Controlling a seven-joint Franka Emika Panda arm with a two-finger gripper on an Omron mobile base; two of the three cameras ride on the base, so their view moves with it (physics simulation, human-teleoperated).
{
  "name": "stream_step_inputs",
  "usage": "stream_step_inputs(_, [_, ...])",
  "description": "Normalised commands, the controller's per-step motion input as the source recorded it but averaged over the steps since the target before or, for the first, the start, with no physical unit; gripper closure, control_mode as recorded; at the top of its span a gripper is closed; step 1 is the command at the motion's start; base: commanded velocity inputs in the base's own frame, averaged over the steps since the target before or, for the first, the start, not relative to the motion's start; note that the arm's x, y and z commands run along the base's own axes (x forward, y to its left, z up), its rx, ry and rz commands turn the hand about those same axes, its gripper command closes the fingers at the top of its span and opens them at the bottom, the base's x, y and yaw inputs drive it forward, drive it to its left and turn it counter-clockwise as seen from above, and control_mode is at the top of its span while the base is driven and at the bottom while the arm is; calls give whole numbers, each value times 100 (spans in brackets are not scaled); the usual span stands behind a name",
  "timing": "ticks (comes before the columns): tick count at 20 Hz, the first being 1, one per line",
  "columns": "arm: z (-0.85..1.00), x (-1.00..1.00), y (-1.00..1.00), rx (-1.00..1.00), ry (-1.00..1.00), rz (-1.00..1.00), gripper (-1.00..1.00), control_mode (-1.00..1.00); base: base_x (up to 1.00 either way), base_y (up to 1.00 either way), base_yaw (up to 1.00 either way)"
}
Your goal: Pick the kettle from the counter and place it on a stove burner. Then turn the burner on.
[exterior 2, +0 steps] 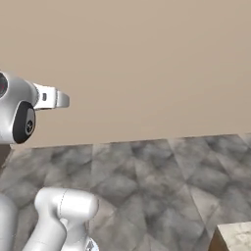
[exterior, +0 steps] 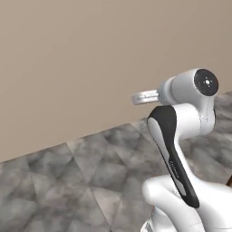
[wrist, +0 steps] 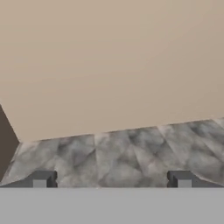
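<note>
My gripper (wrist: 112,180) is open, its two dark fingertips (wrist: 43,179) wide apart with nothing between them. It points at a plain beige wall (wrist: 113,65) above a grey marbled tile floor (wrist: 131,151). A corner of the counter (exterior 2: 234,234), a pale marbled slab over a brown front, shows at the lower right of the right base view. The kettle and the stove burner are out of view.
The white arm (exterior: 181,136) rises in front of the wall (exterior: 81,59), its upper joint (exterior 2: 17,110) at the left of the right base view. A dark brown panel (wrist: 6,142) stands at the left edge of the hand view. Grey floor (exterior 2: 147,186) stretches ahead.
</note>
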Motion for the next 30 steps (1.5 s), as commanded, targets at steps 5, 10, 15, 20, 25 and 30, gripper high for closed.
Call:
stream_step_inputs(5, [0, 0, 0, 0, 0, 0, -100, 100, 100, 62, -41])
stream_step_inputs(10, [0, 0, 0, 0, 0, 0, -100, 100, 100, 68, -48])
stream_step_inputs(15, [0, 0, 0, 0, 0, 0, -100, 100, 100, 80, -58])
stream_step_inputs(20, [0, 0, 0, 0, 0, 0, -100, 100, 100, 63, -65])
stream_step_inputs(25, [0, 0, 0, 0, 0, 0, -100, 100, 100, 44, -69])
stream_step_inputs(30, [0, 0, 0, 0, 0, 0, -100, 100, 100, 53, -60])
